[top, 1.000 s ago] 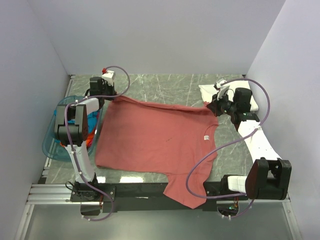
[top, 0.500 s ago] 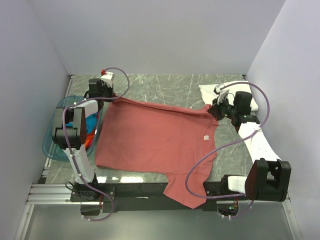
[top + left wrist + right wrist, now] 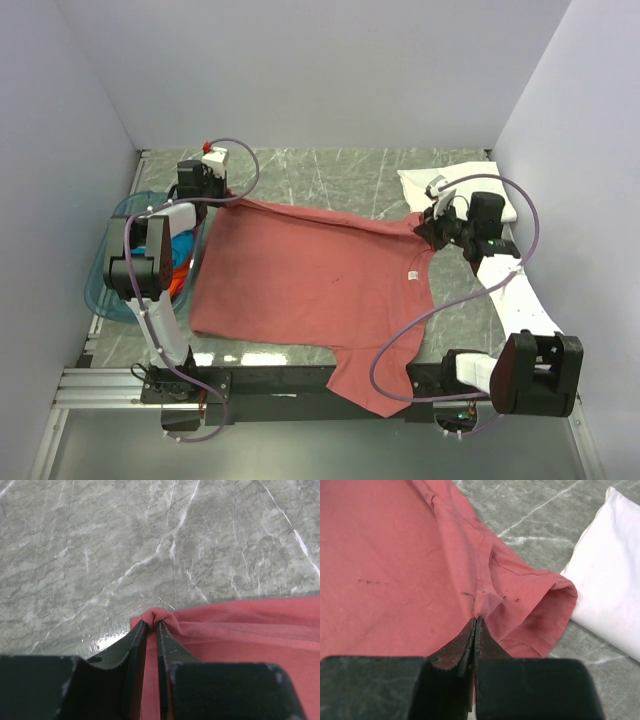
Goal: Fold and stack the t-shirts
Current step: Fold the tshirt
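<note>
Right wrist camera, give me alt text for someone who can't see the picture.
The right gripper is shut on a small pinch of a dusty-red t-shirt, close to one sleeve, with the shirt spread flat over a grey-green marble table. A folded white t-shirt lies next to that sleeve at the right edge of the view.

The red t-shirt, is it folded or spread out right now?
Spread out. The red t-shirt lies open and flat on the table, except for a raised, doubled-over strip along the far side; the left gripper and right gripper pinch its far edge.
</note>
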Controlling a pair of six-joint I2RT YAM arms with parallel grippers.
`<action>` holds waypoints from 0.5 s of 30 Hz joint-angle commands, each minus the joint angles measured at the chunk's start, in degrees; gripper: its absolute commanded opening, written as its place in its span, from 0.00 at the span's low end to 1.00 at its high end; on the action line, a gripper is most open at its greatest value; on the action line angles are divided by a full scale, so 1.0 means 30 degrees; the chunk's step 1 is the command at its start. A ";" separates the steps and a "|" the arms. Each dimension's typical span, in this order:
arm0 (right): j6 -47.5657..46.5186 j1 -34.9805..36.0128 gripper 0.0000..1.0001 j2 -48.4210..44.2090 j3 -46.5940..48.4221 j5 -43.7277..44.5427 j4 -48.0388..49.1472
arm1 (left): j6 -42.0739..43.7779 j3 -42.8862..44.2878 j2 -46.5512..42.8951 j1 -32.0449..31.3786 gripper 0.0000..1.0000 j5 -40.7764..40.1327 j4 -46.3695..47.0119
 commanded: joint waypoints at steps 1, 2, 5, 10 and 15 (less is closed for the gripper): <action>-0.0760 -0.0195 0.00 -0.0938 -0.0265 -0.0540 -0.0180 | 0.0198 -0.0206 -0.1214 -0.0056 0.19 -0.0194 0.0892; -0.0906 -0.0195 0.00 -0.1026 -0.0382 -0.0657 -0.0239 | 0.0140 -0.0236 -0.1215 -0.0056 0.19 -0.0224 0.0922; -0.1141 -0.0195 0.00 -0.1231 -0.0645 -0.0746 -0.0357 | 0.0111 -0.0353 -0.1273 -0.0056 0.19 -0.0341 0.1009; -0.1347 -0.0195 0.00 -0.1290 -0.0881 -0.0804 -0.0533 | 0.0081 -0.0734 -0.1507 -0.0056 0.19 -0.0604 0.1302; -0.1318 -0.0166 0.00 -0.1349 -0.0998 -0.0775 -0.0474 | 0.0140 -0.0968 -0.1683 -0.0056 0.20 -0.0634 0.1420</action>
